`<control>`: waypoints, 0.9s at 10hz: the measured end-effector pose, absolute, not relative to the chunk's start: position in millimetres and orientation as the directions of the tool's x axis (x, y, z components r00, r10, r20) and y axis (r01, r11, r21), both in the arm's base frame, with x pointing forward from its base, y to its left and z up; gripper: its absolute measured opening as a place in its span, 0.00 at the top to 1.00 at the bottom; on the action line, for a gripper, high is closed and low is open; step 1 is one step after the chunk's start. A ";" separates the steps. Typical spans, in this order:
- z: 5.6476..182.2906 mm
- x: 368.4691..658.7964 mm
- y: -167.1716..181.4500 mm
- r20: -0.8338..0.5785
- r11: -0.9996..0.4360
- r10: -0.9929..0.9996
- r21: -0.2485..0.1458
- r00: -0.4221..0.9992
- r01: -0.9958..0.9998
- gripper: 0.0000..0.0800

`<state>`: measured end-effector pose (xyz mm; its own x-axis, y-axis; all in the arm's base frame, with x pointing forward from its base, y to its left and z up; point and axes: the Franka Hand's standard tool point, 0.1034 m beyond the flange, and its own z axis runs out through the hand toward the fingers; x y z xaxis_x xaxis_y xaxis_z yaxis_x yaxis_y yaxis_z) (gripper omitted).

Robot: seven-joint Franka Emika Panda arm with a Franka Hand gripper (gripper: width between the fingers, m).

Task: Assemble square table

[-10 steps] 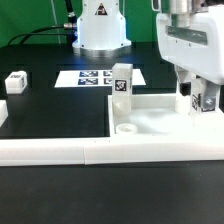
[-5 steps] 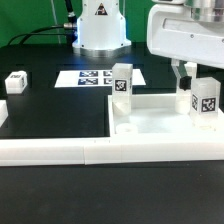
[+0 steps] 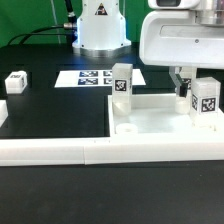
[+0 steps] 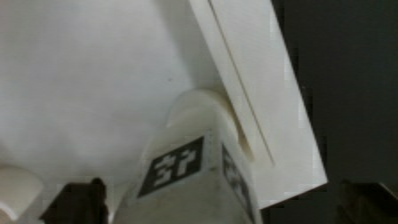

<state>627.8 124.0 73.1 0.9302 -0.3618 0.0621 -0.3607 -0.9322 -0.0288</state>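
Note:
The white square table slab lies flat at the exterior view's right, with its raised rim showing. Two white tagged legs stand upright on it, one at its far left corner and one at its near right corner. My gripper hangs just above and behind the right leg, open and holding nothing. In the wrist view that leg stands below me between my spread fingers, beside the slab's rim. Another loose leg lies at the far left.
The marker board lies flat behind the slab, in front of the robot base. A long low white border wall runs along the front. A round socket shows in the slab's near left corner.
My gripper has let go of the right leg, moving slightly toward the exterior view's right. The leg stays upright on the slab.

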 end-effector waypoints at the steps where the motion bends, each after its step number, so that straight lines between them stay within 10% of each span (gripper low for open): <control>1: 73.1 627.7 124.1 0.062 -0.924 -0.383 -0.030 0.922 -0.382 0.34; 3: 73.2 627.9 123.6 0.061 -0.911 -0.413 -0.032 0.909 -0.412 0.64; 9: 70.8 628.4 120.7 0.001 -0.463 -0.885 -0.079 0.465 -0.883 0.64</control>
